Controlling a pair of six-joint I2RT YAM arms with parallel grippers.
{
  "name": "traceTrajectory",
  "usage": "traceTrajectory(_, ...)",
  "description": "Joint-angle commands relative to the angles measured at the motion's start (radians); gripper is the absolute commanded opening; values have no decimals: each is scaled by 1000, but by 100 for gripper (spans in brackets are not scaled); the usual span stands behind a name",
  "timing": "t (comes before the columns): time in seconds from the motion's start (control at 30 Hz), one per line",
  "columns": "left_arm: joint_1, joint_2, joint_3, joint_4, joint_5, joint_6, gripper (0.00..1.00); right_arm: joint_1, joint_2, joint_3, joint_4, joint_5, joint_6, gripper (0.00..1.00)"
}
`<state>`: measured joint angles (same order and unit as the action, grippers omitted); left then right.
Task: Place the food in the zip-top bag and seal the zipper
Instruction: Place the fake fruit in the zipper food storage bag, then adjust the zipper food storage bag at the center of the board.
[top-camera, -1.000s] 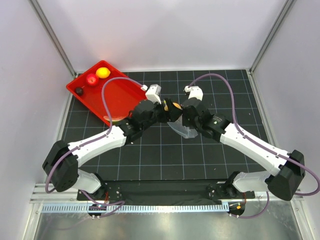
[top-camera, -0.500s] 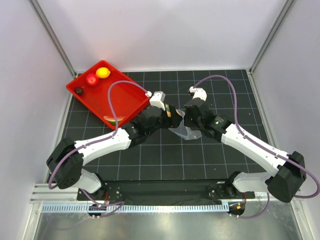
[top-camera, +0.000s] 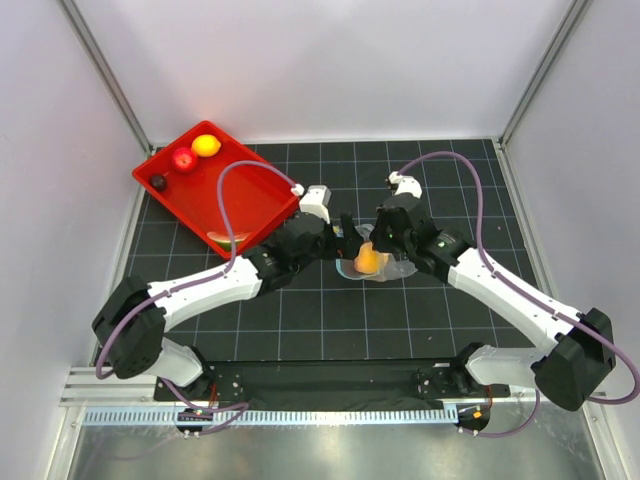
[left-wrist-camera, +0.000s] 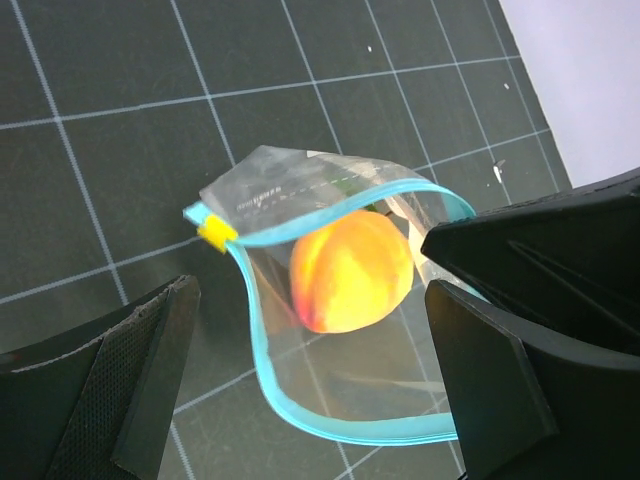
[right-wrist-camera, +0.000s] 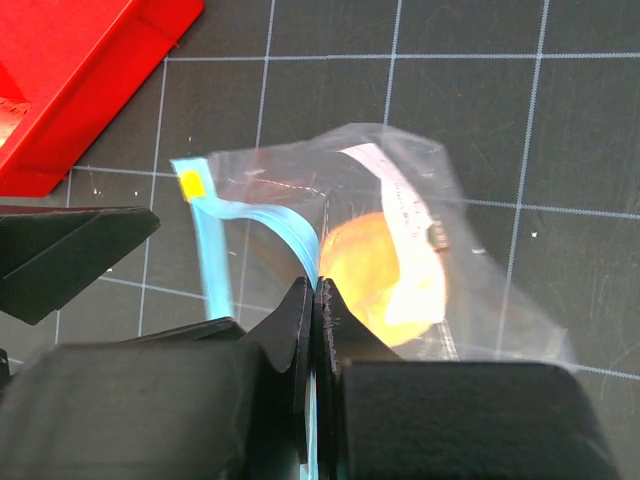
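The right gripper (right-wrist-camera: 318, 296) was clamped shut on the zipper (right-wrist-camera: 209, 250) of the zip-top bag (right-wrist-camera: 480, 275), at mid-table between the arms. The left gripper (left-wrist-camera: 308, 282) stood open astride the gaping mouth, with the peach (left-wrist-camera: 350, 270) inside. The label (right-wrist-camera: 395, 185) print was illegible. The top view showed the red tray (top-camera: 250, 192) beyond, holding the watermelon wedge (top-camera: 228, 240), dark fruit (top-camera: 158, 182), apple (top-camera: 183, 159) and lemon (top-camera: 206, 145).

We see the zip-top bag (left-wrist-camera: 268, 188) as thin, crinkly clear plastic, its zipper (left-wrist-camera: 252, 320) smooth teal plastic, the peach (left-wrist-camera: 350, 270) glossy, the red tray (top-camera: 245, 195) shiny plastic, the bench (top-camera: 330, 320) matt black.
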<state>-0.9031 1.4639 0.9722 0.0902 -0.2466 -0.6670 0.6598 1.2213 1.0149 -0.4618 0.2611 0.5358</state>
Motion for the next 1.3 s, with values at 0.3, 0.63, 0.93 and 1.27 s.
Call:
traceTrajectory(0.3, -2, -91, -16, -75, -57, -12, 91, -26, -52, -2, 57, -51, 20, 1)
traceTrajectory(0.63, -6, 35, -15, -37, -46, -65, 69, -25, -71, 1, 57, -62, 6, 1)
traceTrajectory(0.93, -11, 16, 3, -32, -29, -51, 0, -26, -46, -19, 45, -45, -43, 1)
traceTrajectory(1.27, -8, -19, 217, -291, -65, 46, 0, -25, -8, 7, -1, 68, -106, 1)
